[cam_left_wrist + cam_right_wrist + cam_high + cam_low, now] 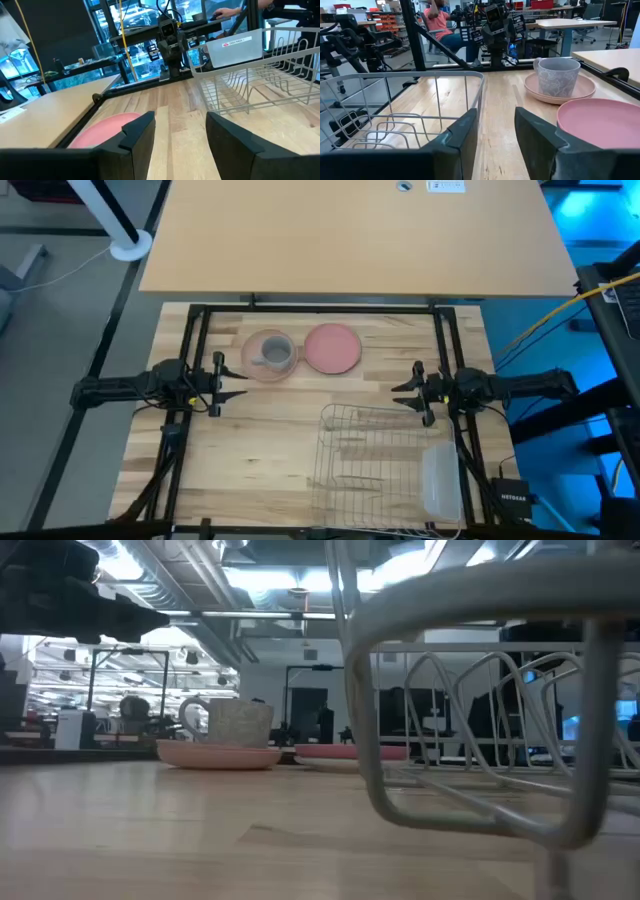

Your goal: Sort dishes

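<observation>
From the overhead camera I see both arms parked at mid-height of the frame, the left pincer [232, 383] at the left side and the right pincer [402, 388] at the right, each pointing inward over the wooden surface [270, 450]. Through each wrist camera I can see its own two dark fingers standing apart with bare wood showing between them, so both pincers are open and hold nothing. The grey mug [273, 352] stands upright on a salmon-pink plate [252, 366] just above centre-left in the overhead frame, and a second salmon-pink plate [332, 347] lies flat just beside it to the right; whether the two rims touch I cannot tell. Both plates sit between the two arms and slightly toward the top of the frame. In the low camera the mug [238, 722] shows its handle to the left, with its plate [218, 754] under it and the other plate [350, 752] as a thin pink edge to the right. The wire rack [375, 452] fills the lower right of the overhead frame, below the right pincer, with a translucent plastic tray [441, 478] along its right side.
</observation>
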You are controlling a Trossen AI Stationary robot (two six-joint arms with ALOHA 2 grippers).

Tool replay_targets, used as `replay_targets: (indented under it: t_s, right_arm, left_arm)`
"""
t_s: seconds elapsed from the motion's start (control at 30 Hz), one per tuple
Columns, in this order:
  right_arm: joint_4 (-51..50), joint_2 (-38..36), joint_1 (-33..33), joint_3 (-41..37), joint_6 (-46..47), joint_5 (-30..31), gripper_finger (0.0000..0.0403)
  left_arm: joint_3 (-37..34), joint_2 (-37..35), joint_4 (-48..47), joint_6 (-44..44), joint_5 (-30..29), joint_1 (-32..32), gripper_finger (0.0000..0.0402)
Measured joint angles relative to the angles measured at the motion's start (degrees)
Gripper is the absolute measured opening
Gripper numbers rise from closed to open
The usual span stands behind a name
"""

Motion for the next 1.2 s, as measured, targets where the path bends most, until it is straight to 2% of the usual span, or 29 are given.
replay_targets:
  t_s: [1.2]
  right_arm:
    - [-0.3,0.0,0.0,0.0,2.6,0.0,0.0136]
  left_arm:
    - [0.0,0.0,0.0,0.0,0.0,0.0,0.0169]
